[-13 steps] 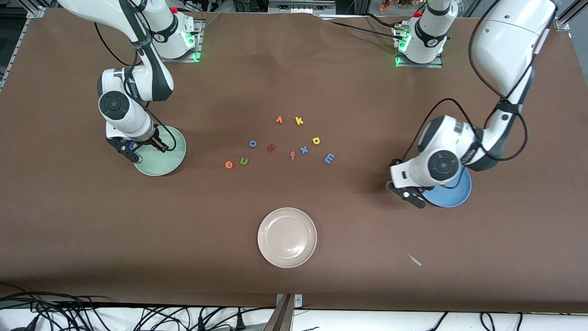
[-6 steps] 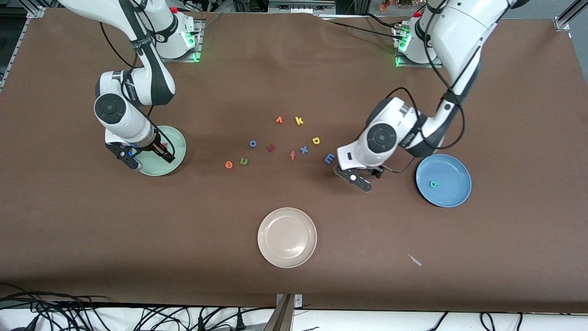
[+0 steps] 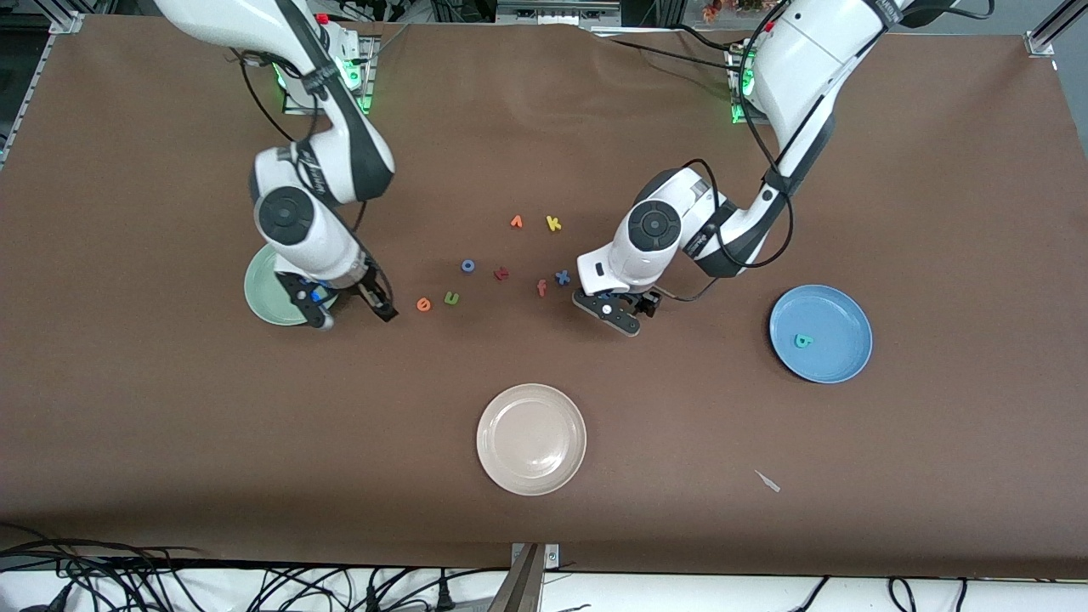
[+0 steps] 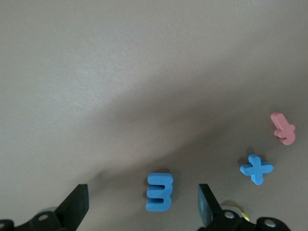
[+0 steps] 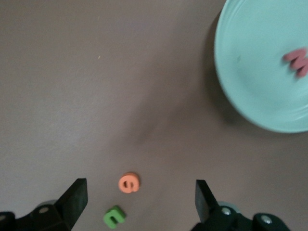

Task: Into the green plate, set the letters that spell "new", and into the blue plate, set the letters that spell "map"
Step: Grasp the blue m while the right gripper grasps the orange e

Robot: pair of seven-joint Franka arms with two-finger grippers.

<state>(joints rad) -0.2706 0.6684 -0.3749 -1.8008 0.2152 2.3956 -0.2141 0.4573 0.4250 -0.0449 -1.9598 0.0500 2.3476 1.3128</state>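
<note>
In the front view the right tool (image 3: 347, 308) hangs over the tabletop (image 3: 170, 408) between the green plate (image 3: 265, 293) and the orange "e" (image 3: 423, 304), its fingers spread wide and empty; the green "n" (image 3: 451, 298) lies just beside the "e". The left tool (image 3: 618, 312) is low over the letter cluster, near the blue "x" (image 3: 562, 277) and the salmon "f" (image 3: 541, 288), and it hides the blue "m" here. The teal "a" (image 3: 802, 341) lies in the blue plate (image 3: 841, 357) toward the left arm's end of the tabletop. A beige plate (image 3: 531, 480) sits nearest the camera, and a yellow "k" (image 3: 553, 223) lies farthest from it. In the left wrist view the blue "m" (image 4: 159, 191) lies on the tabletop between the two wide-apart fingers (image 4: 207, 207), untouched. In the right wrist view the fingers (image 5: 73, 199) stand apart over the "e" and "n", and the salmon-pink "w" (image 5: 298, 61) rests in the green plate.
</note>
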